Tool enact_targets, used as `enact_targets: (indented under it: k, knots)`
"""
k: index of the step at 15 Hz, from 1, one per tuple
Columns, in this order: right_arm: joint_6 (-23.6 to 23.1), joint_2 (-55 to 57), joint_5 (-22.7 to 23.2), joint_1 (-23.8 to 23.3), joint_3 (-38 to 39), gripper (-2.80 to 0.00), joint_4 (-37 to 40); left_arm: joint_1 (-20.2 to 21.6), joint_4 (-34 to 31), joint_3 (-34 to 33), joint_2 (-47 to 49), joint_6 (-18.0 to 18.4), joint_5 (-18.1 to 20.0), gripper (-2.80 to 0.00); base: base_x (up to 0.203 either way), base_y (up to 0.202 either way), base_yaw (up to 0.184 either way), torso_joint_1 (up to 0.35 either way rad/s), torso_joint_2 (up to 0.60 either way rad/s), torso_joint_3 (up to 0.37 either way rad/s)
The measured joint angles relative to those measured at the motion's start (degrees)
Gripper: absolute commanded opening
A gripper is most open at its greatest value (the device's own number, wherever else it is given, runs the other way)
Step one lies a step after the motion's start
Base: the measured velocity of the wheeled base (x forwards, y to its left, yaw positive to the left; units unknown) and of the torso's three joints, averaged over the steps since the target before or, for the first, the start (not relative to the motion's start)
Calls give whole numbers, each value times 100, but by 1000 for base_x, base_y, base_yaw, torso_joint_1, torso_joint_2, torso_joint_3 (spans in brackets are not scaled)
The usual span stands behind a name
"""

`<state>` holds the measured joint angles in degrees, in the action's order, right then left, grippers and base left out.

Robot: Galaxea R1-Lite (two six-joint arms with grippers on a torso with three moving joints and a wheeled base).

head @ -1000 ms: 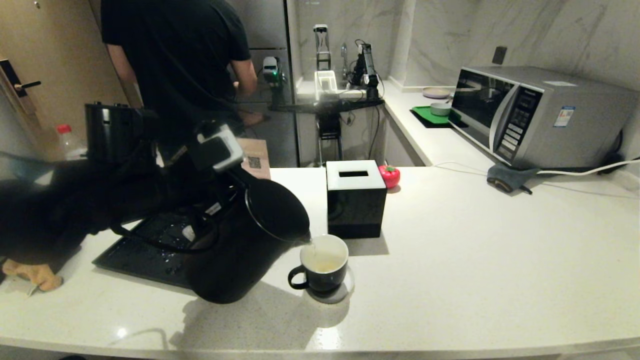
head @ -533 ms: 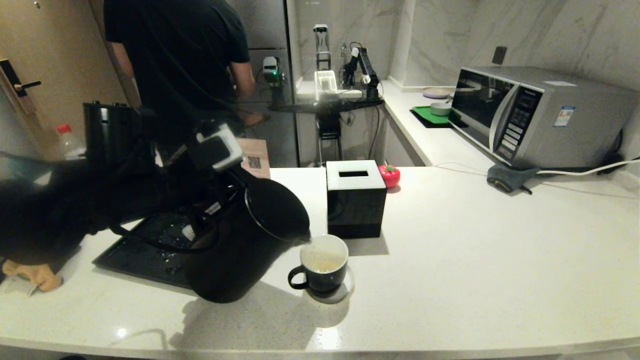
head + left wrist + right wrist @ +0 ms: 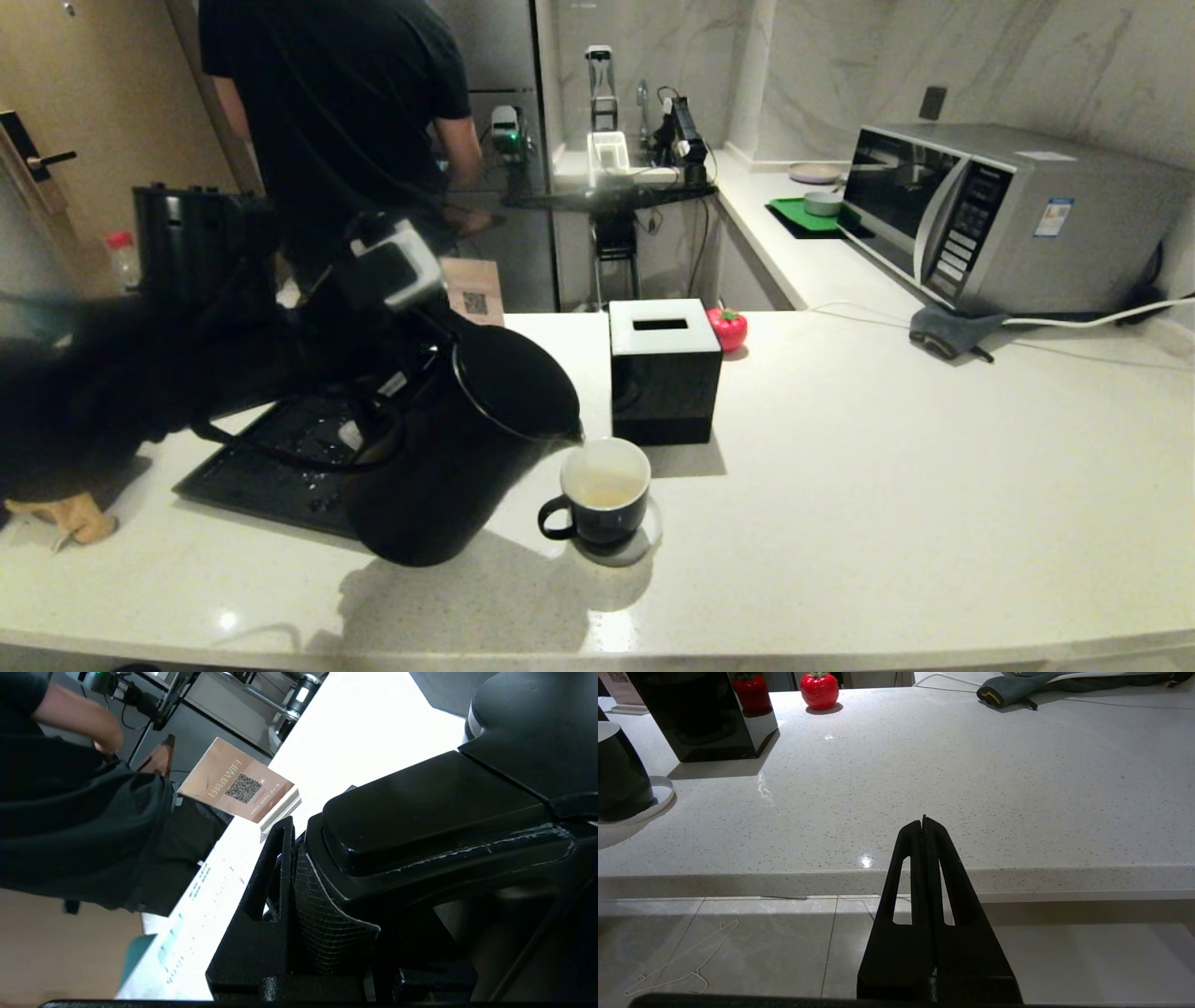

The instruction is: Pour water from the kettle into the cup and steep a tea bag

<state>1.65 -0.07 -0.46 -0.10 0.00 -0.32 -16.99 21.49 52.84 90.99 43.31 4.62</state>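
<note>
matte-black kettle (image 3: pixel 448 448), tilted left of centre, spout over the white-lined cup (image 3: pixel 602 493). left gripper (image 3: pixel 299 896) clamps its handle; right gripper (image 3: pixel 924 826) pinched closed, empty.

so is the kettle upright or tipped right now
Tipped. The kettle leans with its spout just above the cup, base lifted off the counter, held by the left tool.
</note>
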Motion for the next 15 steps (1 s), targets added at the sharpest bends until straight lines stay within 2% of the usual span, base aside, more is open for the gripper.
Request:
enact_targets:
  k: [9, 15]
  knots:
    - [-2, 0, 5, 0, 0, -280, 1, 56, -1, -212, -387, -553, -2, -280, 0, 0, 0, 0, 0, 0]
    - [2, 0, 0, 0, 0, -280, -1, 446, -2, -475, -941, -934, 10, -280, 0, 0, 0, 0, 0, 0]
